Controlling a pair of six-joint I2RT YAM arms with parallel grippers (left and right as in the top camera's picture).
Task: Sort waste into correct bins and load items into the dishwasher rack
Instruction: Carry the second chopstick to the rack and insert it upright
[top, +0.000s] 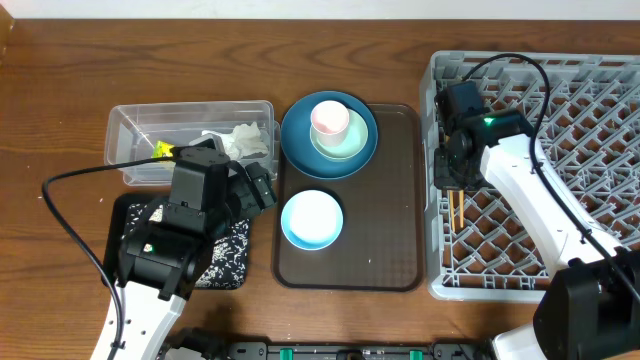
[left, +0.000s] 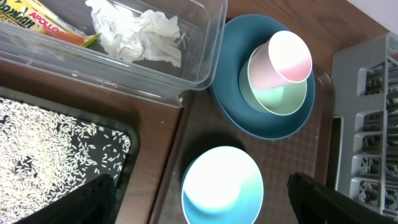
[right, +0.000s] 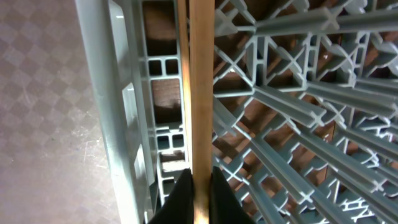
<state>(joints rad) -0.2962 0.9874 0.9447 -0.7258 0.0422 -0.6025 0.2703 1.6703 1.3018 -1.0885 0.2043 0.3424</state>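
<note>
My left gripper (top: 255, 185) (left: 202, 190) is open, its fingers high above the table, left of the pale blue-white bowl (top: 312, 220) (left: 221, 186) on the brown serving tray. The pink cup (top: 330, 118) (left: 289, 56) sits in the pale green bowl (top: 348, 146) (left: 280, 96) on the dark blue plate (top: 295, 140) (left: 233, 74). The tissue (top: 245, 140) (left: 140, 34) and snack wrapper (top: 160, 150) (left: 43, 15) lie in the clear tub (top: 130, 140) (left: 205, 50). Rice grains (left: 43, 149) cover the black tray (top: 232, 255). My right gripper (top: 452, 180) (right: 200, 180) is shut on a wooden chopstick (top: 455, 210) (right: 200, 74) at the left edge of the grey rack (top: 600, 100) (right: 298, 106).
The brown serving tray (top: 395, 200) (left: 311, 149) lies between the bins and the rack. The left arm's black cable (top: 70, 220) loops over the table at the left. The rack's wall (left: 367, 124) stands close on the tray's right.
</note>
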